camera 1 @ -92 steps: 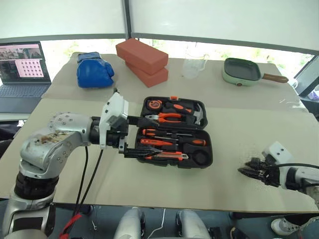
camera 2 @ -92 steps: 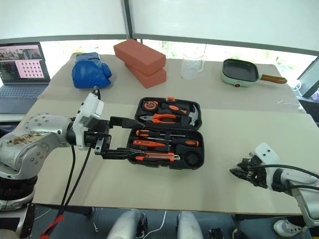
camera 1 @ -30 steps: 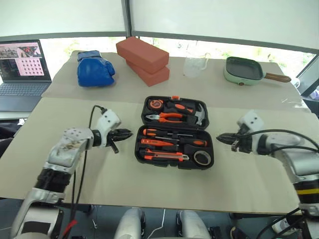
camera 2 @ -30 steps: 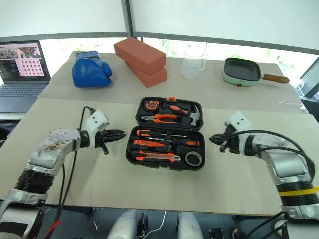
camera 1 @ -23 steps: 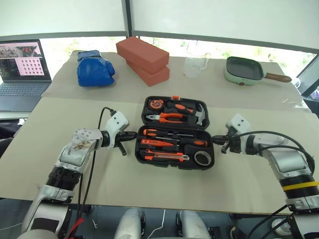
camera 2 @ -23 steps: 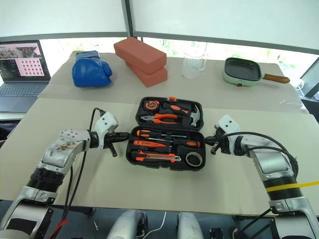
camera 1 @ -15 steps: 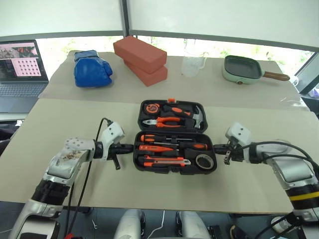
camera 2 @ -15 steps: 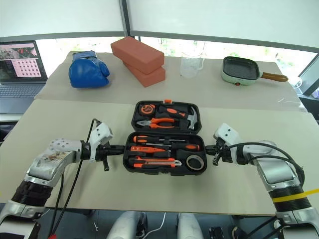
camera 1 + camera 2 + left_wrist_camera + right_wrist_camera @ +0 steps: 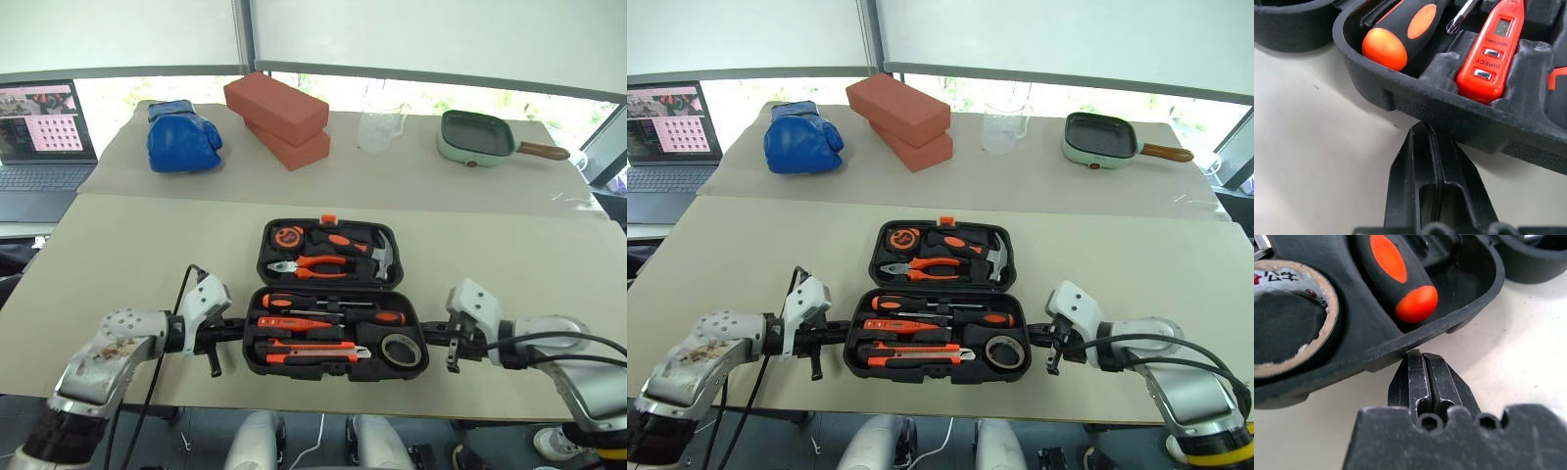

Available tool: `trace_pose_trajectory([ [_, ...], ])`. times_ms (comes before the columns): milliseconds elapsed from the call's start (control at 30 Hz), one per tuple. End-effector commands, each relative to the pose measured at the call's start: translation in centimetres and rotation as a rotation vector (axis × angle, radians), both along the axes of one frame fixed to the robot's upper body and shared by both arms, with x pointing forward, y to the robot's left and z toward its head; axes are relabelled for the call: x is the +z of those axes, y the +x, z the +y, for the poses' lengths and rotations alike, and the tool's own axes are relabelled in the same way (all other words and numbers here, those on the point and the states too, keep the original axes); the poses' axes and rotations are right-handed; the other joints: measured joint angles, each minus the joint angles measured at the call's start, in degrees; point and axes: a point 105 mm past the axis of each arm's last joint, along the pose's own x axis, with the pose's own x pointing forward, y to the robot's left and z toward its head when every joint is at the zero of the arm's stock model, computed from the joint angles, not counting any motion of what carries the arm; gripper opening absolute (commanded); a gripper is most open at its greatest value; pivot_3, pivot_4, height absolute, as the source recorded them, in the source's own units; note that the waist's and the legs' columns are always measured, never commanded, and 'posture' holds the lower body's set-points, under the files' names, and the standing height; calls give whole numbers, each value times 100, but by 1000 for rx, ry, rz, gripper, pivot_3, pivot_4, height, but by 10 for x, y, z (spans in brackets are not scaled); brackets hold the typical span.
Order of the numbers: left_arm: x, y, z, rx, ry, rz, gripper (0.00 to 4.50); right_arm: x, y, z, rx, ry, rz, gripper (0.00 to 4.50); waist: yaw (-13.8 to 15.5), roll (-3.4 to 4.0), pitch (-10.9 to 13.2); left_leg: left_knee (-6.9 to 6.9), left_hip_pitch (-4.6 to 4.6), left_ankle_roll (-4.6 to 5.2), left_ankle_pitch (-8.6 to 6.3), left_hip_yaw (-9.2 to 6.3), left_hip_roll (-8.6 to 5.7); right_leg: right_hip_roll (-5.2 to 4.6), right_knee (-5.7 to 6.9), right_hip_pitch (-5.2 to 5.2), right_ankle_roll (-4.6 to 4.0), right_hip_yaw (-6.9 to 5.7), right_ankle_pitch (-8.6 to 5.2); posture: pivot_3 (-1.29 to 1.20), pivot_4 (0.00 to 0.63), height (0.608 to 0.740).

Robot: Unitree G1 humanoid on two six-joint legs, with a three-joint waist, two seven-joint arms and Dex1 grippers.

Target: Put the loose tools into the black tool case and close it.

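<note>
I see the black tool case (image 9: 333, 313) lying open at the table's near edge, tools seated inside. My left gripper (image 9: 1425, 132) and right gripper (image 9: 1420, 357), fingers pressed together and empty, touch its opposite side walls.

A beige table (image 9: 147, 245) carries everything. Near its front edge lies the black tool case (image 9: 333, 294), open and flat, lid half toward the far side. Along the far part — well apart from the case — sit a blue boxing glove (image 9: 183, 137), two stacked red bricks (image 9: 278, 117), a clear measuring jug (image 9: 380, 127) and a pale green square pan (image 9: 477, 137) with a brown handle.
</note>
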Motion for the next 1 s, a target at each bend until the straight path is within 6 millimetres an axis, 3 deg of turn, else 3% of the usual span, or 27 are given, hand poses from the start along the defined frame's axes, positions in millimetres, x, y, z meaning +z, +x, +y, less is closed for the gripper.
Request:
trace_pose_trajectory([
  [33,-6,-5,20,62,75,21,34,11,-1,-11,-28,-27,-39,19,0,0,0,0,1,0,0,0,0,0,0,0,0,0,0,0,150,738],
  [67,-8,-4,35,120,105,43,264,12,1,-20,-59,-47,-37,0,-7,1,-1,-1,7,0,0,0,0,0,0,4,-2,0,-1,0,150,738],
  [133,-4,1,59,223,121,79,760,17,6,-38,-114,-74,-34,606,-16,2,-1,-6,18,-1,0,4,1,0,3,7,-6,4,-3,0,150,738],
  [233,11,11,72,301,71,90,1831,26,15,-52,-154,-84,-45,1562,-22,3,-1,-21,45,-14,8,9,4,2,9,16,-17,4,-8,0,150,738],
  [333,26,29,70,365,-12,103,2802,36,30,-55,-203,-49,-62,2444,-20,1,0,-38,68,-30,20,7,7,12,13,23,-31,3,-8,0,150,738],
  [433,45,55,50,428,-144,195,3861,54,57,-41,-276,92,-44,3572,-20,-7,4,-38,67,-35,28,6,5,16,19,24,-34,3,-5,0,150,738],
  [500,54,69,37,449,-197,233,3866,60,72,-31,-314,150,-23,4223,-17,-10,6,-35,58,-34,33,0,-1,15,20,22,-25,4,5,0,150,738],
  [600,64,91,20,501,-285,291,3866,66,95,-15,-370,233,39,4223,-12,-11,5,-35,45,-33,33,-3,-9,13,17,18,-21,4,9,0,150,738],
  [733,60,93,5,471,-246,312,3866,62,109,-6,-405,248,91,4223,-40,-11,5,-39,22,-35,34,-3,-16,14,14,-4,-20,3,11,0,150,738],
  [867,50,94,2,475,-214,313,3866,48,110,-5,-406,198,123,4223,-54,-11,5,-52,7,-36,34,-3,-14,11,12,-8,-19,-3,11,0,150,738],
  [933,49,93,0,467,-212,312,3866,45,108,-5,-401,186,130,3711,-59,-11,5,-49,-3,-35,34,-3,-12,8,9,-13,-16,-4,12,0,150,738],
  [1000,49,93,0,467,-212,306,3290,44,107,-4,-392,181,132,3070,-59,-11,6,-48,-5,-33,33,-4,-12,8,9,-13,-15,-5,13,0,150,738],
])
